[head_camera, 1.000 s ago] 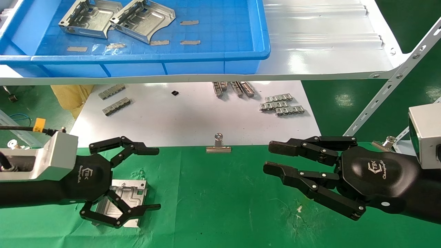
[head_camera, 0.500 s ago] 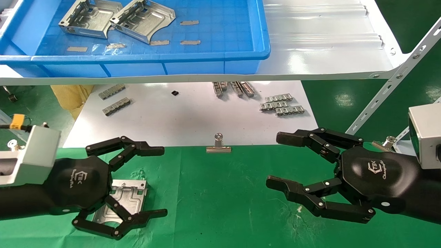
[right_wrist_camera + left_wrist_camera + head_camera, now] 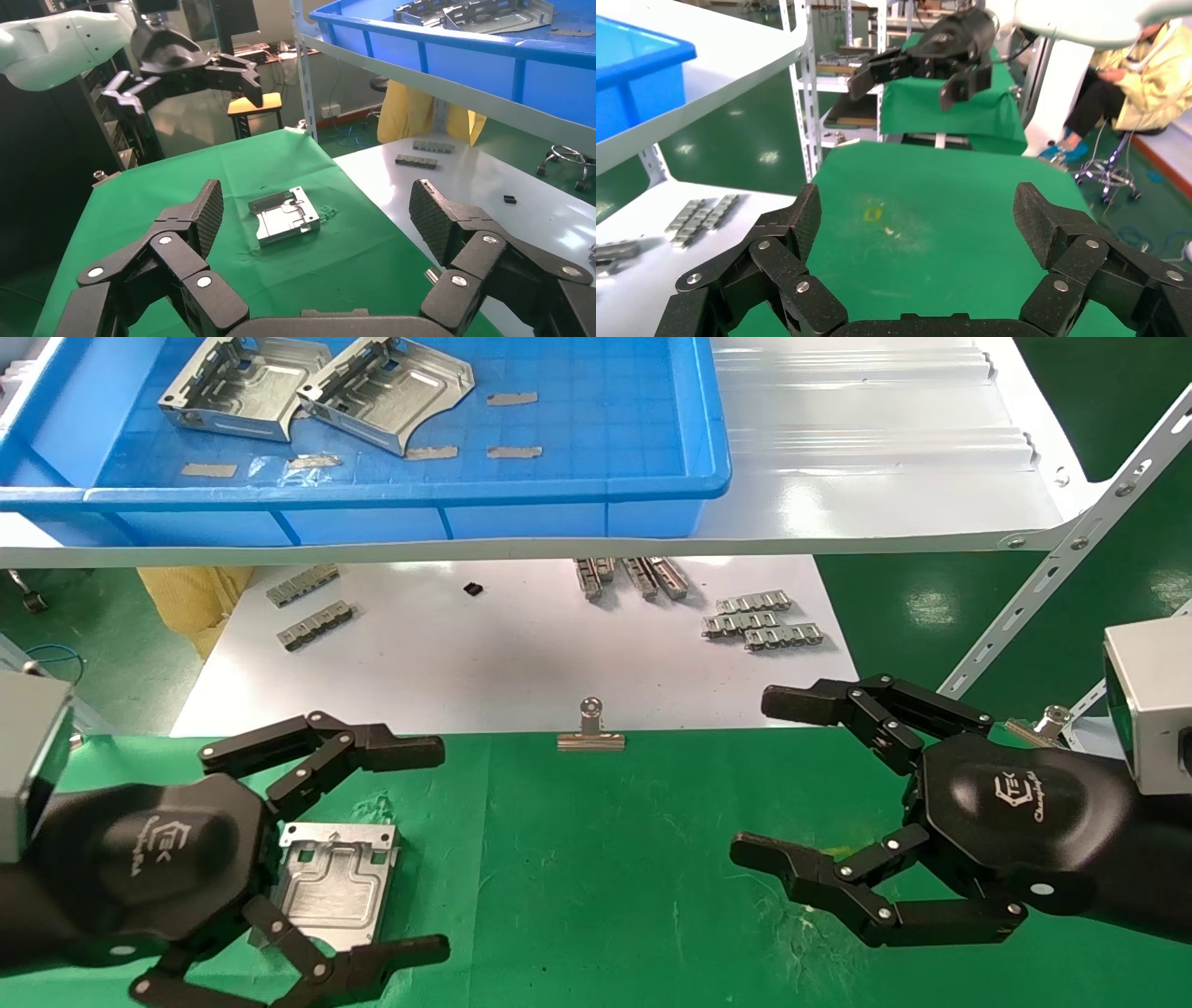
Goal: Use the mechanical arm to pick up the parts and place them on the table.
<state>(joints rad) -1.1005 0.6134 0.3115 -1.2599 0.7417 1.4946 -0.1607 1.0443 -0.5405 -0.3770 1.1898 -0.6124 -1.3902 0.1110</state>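
Your left tool (image 3: 368,845) is spread wide above a stamped plate (image 3: 333,885) lying flat on the green desk (image 3: 596,859). Right tool (image 3: 792,780) likewise spread, empty. Two plates (image 3: 317,388) remain in the blue bin (image 3: 689,430). Judged stiff, light, slick: grip opposite edges.

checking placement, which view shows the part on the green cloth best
Right wrist view: the part lies whole and unobstructed on the table. The head view has the open left gripper covering part of it; the left wrist view misses it.
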